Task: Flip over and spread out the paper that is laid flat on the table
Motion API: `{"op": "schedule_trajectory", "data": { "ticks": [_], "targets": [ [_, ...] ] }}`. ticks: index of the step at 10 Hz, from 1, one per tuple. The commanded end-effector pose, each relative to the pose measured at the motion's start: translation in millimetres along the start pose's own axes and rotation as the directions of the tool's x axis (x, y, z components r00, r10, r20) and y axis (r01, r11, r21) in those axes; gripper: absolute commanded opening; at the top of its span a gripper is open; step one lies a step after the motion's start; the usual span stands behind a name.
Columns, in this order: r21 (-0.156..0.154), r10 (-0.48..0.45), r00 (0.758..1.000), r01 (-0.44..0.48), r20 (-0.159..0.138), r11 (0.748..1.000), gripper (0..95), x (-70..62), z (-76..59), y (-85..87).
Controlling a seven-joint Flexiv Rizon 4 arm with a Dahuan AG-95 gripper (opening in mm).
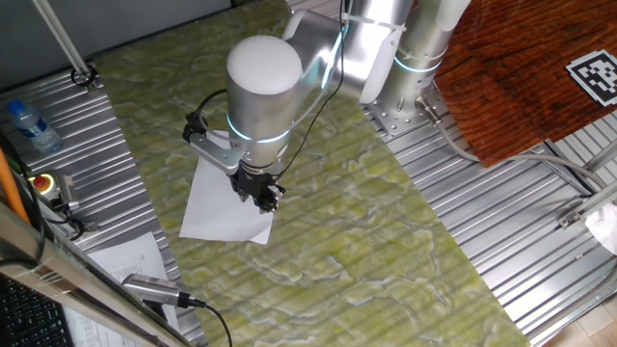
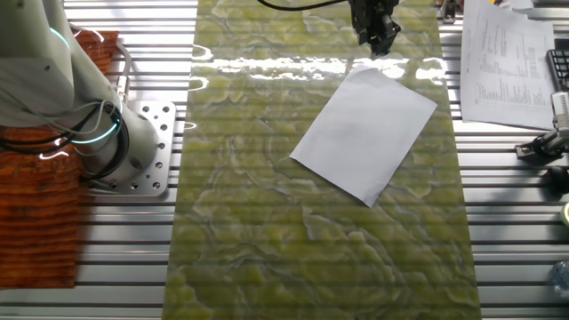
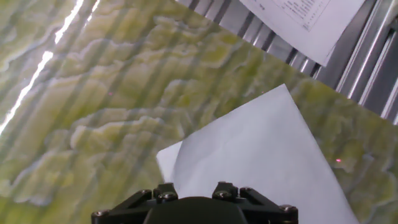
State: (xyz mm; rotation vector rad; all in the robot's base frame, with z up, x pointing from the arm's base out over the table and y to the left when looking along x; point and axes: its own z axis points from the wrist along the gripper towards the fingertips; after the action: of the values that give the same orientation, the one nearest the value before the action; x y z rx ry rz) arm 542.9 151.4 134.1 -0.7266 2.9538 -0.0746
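Gripper [image 2: 375, 34] poised above the paper [image 2: 364, 133] lying flat on the table [image 2: 267, 222], jaws partly open, I should descend on its curled corner and pinch gently.

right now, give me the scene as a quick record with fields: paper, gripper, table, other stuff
paper: blank white sheet lying on the mat, one corner folded over
gripper: above the sheet's far corner, holding nothing; jaws partly open
table: green-yellow marbled mat between ribbed metal panels
other: printed sheet on a metal panel; reddish wood-grain board near the arm base; water bottle at the edge
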Motion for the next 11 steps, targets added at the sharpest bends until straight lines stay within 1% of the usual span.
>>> {"op": "schedule_trajectory", "data": {
  "ticks": [1,2,4,5,8,9,11],
  "targets": [
    [-0.018,0.355,0.904,-0.370,-0.240,0.929,0.0,-11.1,-33.7,-63.6],
    [-0.018,0.356,0.903,-0.371,-0.240,0.928,0.0,-11.0,-33.8,-63.9],
    [-0.027,0.352,0.904,-0.369,-0.242,0.929,0.0,-8.1,-36.1,-73.6],
    [-0.032,0.344,0.907,-0.362,-0.242,0.932,0.0,-5.4,-36.3,-80.5],
    [-0.047,0.316,0.917,-0.336,-0.244,0.941,0.0,8.4,-36.0,-106.8],
    [-0.048,0.312,0.917,-0.334,-0.249,0.941,0.0,13.0,-40.6,-116.6],
    [-0.055,0.309,0.919,-0.332,-0.246,0.942,0.0,19.3,-47.0,-128.7]
  ]
}}
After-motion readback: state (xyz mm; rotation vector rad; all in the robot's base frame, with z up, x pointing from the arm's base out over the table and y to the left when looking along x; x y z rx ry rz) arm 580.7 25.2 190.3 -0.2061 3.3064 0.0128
